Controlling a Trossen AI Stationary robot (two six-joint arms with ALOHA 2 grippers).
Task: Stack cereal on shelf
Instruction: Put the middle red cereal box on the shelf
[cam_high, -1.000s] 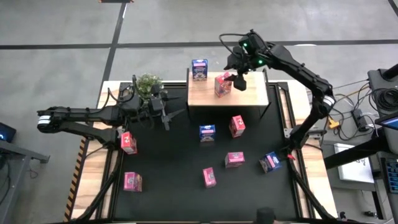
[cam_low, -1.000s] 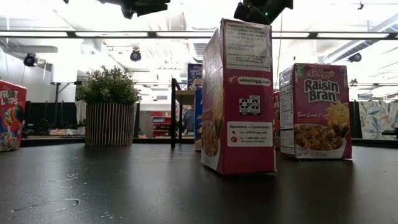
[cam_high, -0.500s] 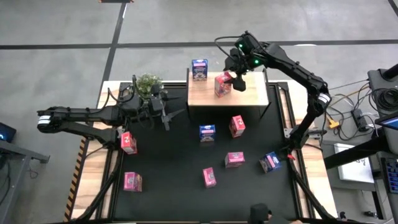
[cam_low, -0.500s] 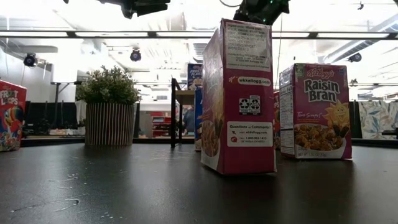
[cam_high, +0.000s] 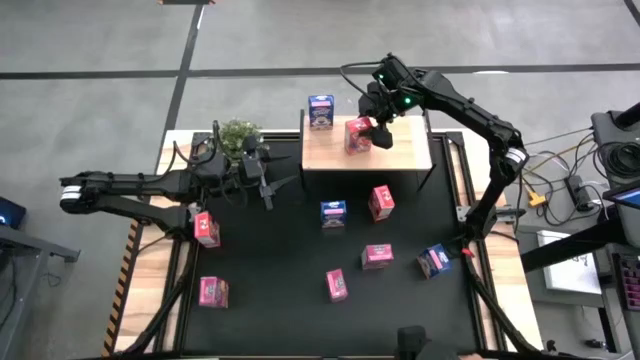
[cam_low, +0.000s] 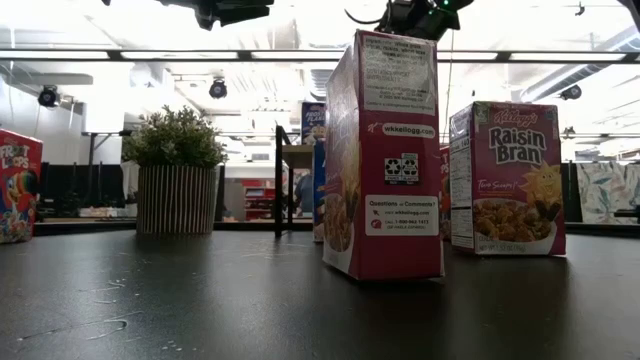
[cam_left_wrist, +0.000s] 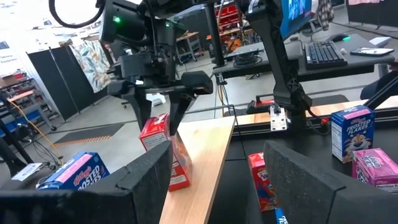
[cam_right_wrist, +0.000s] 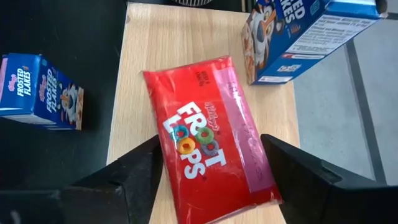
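Straddling the red Froot Loops cardboard box (cam_right_wrist: 208, 146) on the pale wooden shelf board (cam_high: 405, 152) at the high view's upper centre, the right gripper (cam_high: 378, 127), fingers spread wide around it, could topple it while lifting if a finger snags; the left gripper (cam_high: 268, 187) waits open.

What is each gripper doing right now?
Left gripper: open, empty, over the table.
Right gripper: open, astride the Froot Loops box on the shelf.
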